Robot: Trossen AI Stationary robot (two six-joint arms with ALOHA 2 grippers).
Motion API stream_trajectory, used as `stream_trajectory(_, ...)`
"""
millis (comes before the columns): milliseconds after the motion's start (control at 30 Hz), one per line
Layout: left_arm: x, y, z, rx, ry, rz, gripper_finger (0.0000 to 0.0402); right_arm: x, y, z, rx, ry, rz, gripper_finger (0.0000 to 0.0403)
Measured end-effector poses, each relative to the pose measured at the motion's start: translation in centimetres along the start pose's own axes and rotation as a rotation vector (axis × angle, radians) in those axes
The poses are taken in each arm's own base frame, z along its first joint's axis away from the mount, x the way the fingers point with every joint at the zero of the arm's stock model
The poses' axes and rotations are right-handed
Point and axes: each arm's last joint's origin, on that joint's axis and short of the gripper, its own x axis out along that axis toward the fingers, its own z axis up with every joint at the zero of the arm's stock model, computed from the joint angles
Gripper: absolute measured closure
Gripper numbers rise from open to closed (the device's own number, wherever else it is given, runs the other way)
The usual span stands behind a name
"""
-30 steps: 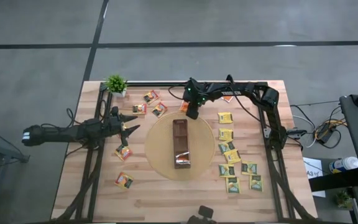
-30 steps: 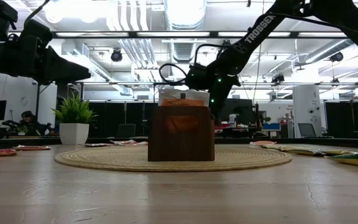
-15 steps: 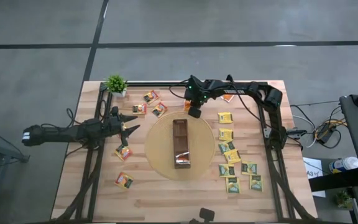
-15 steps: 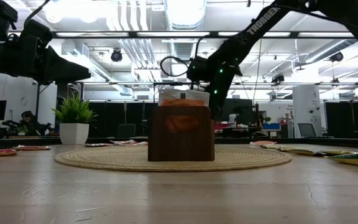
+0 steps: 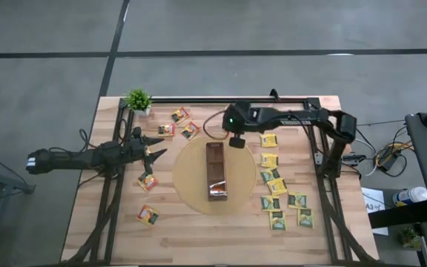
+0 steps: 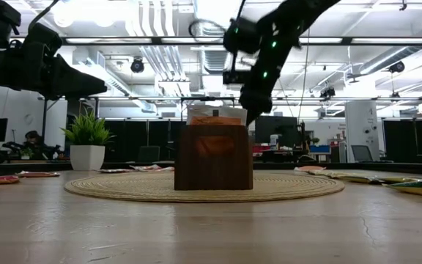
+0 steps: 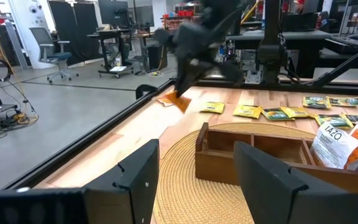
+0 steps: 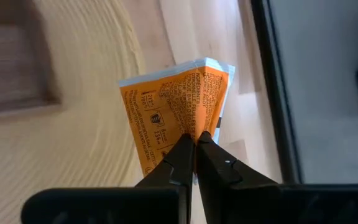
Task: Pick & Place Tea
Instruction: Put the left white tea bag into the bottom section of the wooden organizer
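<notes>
My right gripper (image 5: 236, 141) hovers above the far rim of the round woven mat (image 5: 187, 178), just right of the far end of the long brown box (image 5: 215, 170), and is shut on an orange tea sachet (image 8: 179, 106). The left wrist view shows that sachet (image 7: 180, 101) hanging under it. My left gripper (image 5: 158, 147) waits open over the table's left side, clear of everything. Other sachets lie flat on the table: yellow and green-yellow ones on the right (image 5: 276, 185), orange ones on the left (image 5: 147, 182) and far left (image 5: 180, 115). Some sachets stand in the box's near end (image 6: 215, 114). My right gripper pinches the orange sachet between its two fingertips at one edge (image 8: 196, 132). The fingers point down from above. The sachet is lifted clear of the table and mat and hangs below the fingers, slightly bowed.
A small potted plant (image 5: 138, 99) stands at the table's far left corner. A dark frame rail (image 5: 199, 99) runs along the far edge. Bare wood shows along the near edge (image 5: 213, 233).
My right gripper has risen from the table just beyond the box's far end and moved a little toward the right and near edges, taking the orange sachet up off the table. The right arm has swung and straightened.
</notes>
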Motion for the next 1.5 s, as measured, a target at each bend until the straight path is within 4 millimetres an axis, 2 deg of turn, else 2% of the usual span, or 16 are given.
stream_trajectory(133, 0.0, 0.0, 0.0, 0.0, 0.0, 0.0, 0.0199, -2.3, 2.2, 0.0, -0.073, -0.051, -0.043, 0.039)
stream_trajectory(400, 0.0, 0.0, 0.0, 0.0, 0.0, 0.001, 0.0199, -5.3, 7.1, -0.2, -0.229, -0.18, -0.074, 0.039)
stream_trajectory(600, 0.0, 0.0, 0.0, 0.0, 0.0, 0.001, 0.0199, -6.2, 10.5, -0.7, -0.302, -0.242, -0.082, 0.039)
stream_trajectory(967, 0.0, 0.0, 0.0, 0.0, 0.0, 0.0, 0.0199, -8.0, 15.7, -1.8, -0.319, -0.379, -0.072, 0.039)
stream_trajectory(1133, 0.0, 0.0, 0.0, 0.0, 0.0, 0.0, 0.0199, -9.2, 17.5, -2.2, -0.307, -0.418, -0.087, 0.039)
stream_trajectory(1500, 0.0, 0.0, 0.0, 0.0, -0.001, 0.0, 0.0199, -10.4, 19.6, -3.6, -0.289, -0.441, -0.176, 0.039)
